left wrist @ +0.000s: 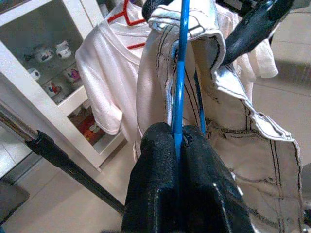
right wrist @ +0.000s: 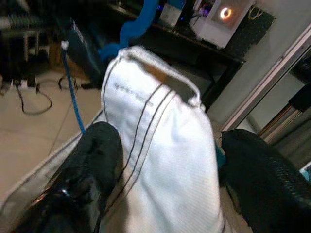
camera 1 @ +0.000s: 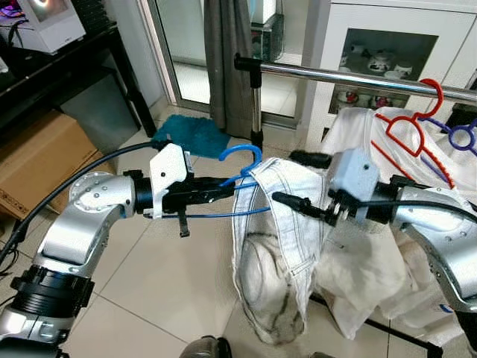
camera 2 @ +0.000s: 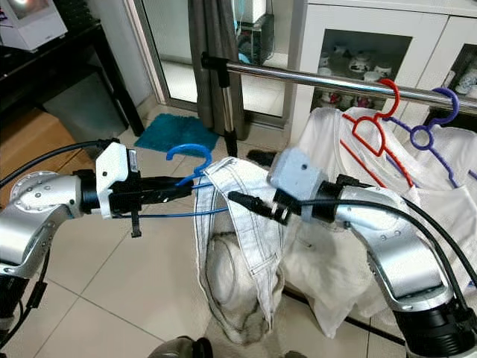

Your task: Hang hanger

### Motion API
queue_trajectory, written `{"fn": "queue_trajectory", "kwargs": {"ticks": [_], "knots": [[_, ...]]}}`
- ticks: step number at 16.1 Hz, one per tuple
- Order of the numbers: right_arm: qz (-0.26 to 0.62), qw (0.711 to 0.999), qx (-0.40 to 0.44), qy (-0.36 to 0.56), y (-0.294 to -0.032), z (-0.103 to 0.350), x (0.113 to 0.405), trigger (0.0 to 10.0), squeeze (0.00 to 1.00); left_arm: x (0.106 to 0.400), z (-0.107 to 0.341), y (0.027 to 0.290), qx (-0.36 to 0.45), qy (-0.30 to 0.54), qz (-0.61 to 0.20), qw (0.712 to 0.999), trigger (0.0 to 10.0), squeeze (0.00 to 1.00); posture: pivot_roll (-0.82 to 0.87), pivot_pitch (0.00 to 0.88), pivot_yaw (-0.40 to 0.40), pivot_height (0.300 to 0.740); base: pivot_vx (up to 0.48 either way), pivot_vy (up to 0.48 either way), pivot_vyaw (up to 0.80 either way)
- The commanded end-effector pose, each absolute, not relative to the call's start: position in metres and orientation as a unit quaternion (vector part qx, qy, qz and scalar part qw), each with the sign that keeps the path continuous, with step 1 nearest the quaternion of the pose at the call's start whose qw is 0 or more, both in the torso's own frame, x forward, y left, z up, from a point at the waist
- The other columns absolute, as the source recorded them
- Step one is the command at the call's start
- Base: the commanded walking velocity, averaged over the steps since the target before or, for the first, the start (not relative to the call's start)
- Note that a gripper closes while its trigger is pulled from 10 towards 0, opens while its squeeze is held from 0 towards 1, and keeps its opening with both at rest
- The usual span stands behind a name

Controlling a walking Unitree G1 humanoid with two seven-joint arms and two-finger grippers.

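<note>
Beyond both arms, a shiny metal rail crosses the scene, carrying a red hanger with a white shirt and a purple hanger to the right. Behind it stands a white glass-fronted cabinet; a teal mat lies on the tiled floor. The thin blue hanger sits below and nearer than the rail, a white stitched garment draped over it. The left gripper is clamped on the hanger's wire at its left. The right gripper is spread open, one finger either side of the garment's folded top.
</note>
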State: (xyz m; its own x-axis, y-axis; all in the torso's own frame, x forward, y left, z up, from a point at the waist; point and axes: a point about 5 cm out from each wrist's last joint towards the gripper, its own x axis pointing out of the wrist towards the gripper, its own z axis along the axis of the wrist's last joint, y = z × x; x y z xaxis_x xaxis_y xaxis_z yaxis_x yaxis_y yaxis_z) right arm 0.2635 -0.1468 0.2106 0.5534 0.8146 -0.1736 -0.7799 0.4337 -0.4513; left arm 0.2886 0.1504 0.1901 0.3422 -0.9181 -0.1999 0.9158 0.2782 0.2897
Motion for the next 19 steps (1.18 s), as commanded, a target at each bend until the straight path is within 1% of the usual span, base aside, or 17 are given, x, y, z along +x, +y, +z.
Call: {"fn": "queue_trajectory", "kwargs": {"ticks": [1, 3, 4, 5, 6, 7, 9, 10, 11, 14, 16, 17, 18, 19], "knots": [[0.470, 0.846, -0.245, -0.060, -0.143, 0.221, 0.263, 10.0, 1.00, 0.289, 0.202, 0.150, 0.186, -0.040, -0.559, 0.807, 0.0, 0.00, -0.06, 0.045, 0.133, 0.740, 0.000, 0.000, 0.00], [0.446, 0.858, -0.245, -0.071, -0.142, 0.221, 0.263, 10.0, 1.00, 0.291, 0.202, 0.147, 0.183, -0.044, -0.548, 0.815, 0.0, 0.00, -0.06, 0.047, 0.137, 0.740, 0.000, 0.000, 0.00], [0.452, 0.857, -0.239, -0.064, -0.139, 0.218, 0.260, 10.0, 0.00, 0.292, 0.202, 0.147, 0.182, -0.045, -0.542, 0.819, 0.0, 0.00, -0.06, 0.049, 0.139, 0.740, 0.000, 0.000, 0.00], [0.459, 0.857, -0.228, -0.061, -0.134, 0.217, 0.255, 10.0, 0.00, 0.293, 0.202, 0.146, 0.181, -0.044, -0.534, 0.825, 0.0, 0.00, -0.06, 0.053, 0.140, 0.740, 0.000, 0.000, 0.00], [0.449, 0.862, -0.227, -0.058, -0.132, 0.215, 0.254, 10.0, 0.00, 0.293, 0.202, 0.146, 0.179, -0.045, -0.527, 0.830, 0.0, 0.00, -0.06, 0.056, 0.141, 0.740, 0.000, 0.000, 0.00], [0.430, 0.872, -0.228, -0.051, -0.131, 0.214, 0.255, 10.0, 0.00, 0.294, 0.202, 0.146, 0.177, -0.045, -0.520, 0.834, 0.0, 0.00, -0.06, 0.059, 0.142, 0.740, 0.000, 0.000, 0.00], [0.401, 0.883, -0.239, -0.053, -0.124, 0.211, 0.254, 10.0, 0.00, 0.292, 0.203, 0.145, 0.168, -0.050, -0.513, 0.840, 0.0, 0.00, -0.06, 0.068, 0.138, 0.740, 0.000, 0.000, 0.00], [0.380, 0.892, -0.239, -0.056, -0.122, 0.210, 0.255, 10.0, 0.00, 0.291, 0.204, 0.145, 0.163, -0.052, -0.511, 0.843, 0.0, 0.00, -0.06, 0.070, 0.138, 0.740, 0.000, 0.000, 0.00], [0.342, 0.907, -0.237, -0.062, -0.118, 0.210, 0.256, 10.0, 0.00, 0.289, 0.205, 0.144, 0.156, -0.054, -0.507, 0.846, 0.0, 0.00, -0.06, 0.070, 0.138, 0.740, 0.000, 0.000, 0.00], [0.284, 0.915, -0.271, -0.088, -0.109, 0.209, 0.262, 10.0, 0.00, 0.285, 0.206, 0.142, 0.142, -0.059, -0.504, 0.850, 0.0, 0.00, -0.04, 0.078, 0.137, 0.740, 0.000, 0.000, 0.00], [0.262, 0.922, -0.270, -0.095, -0.106, 0.209, 0.263, 10.0, 0.00, 0.285, 0.207, 0.141, 0.140, -0.059, -0.502, 0.851, 0.0, 0.00, -0.04, 0.077, 0.135, 0.740, 0.000, 0.000, 0.00], [0.256, 0.927, -0.255, -0.100, -0.104, 0.211, 0.263, 5.6, 0.00, 0.284, 0.207, 0.141, 0.139, -0.058, -0.500, 0.853, 0.0, 0.00, -0.04, 0.078, 0.134, 0.740, 0.000, 0.000, 0.00], [0.254, 0.929, -0.250, -0.102, -0.103, 0.212, 0.262, 3.6, 0.00, 0.284, 0.207, 0.142, 0.139, -0.057, -0.499, 0.854, 0.0, 0.00, -0.04, 0.077, 0.134, 0.740, 0.000, 0.000, 0.00], [0.254, 0.928, -0.249, -0.106, -0.103, 0.213, 0.262, 1.0, 0.00, 0.283, 0.207, 0.143, 0.139, -0.055, -0.497, 0.855, 0.0, 0.00, -0.04, 0.079, 0.135, 0.740, 0.000, 0.000, 0.00]]}}
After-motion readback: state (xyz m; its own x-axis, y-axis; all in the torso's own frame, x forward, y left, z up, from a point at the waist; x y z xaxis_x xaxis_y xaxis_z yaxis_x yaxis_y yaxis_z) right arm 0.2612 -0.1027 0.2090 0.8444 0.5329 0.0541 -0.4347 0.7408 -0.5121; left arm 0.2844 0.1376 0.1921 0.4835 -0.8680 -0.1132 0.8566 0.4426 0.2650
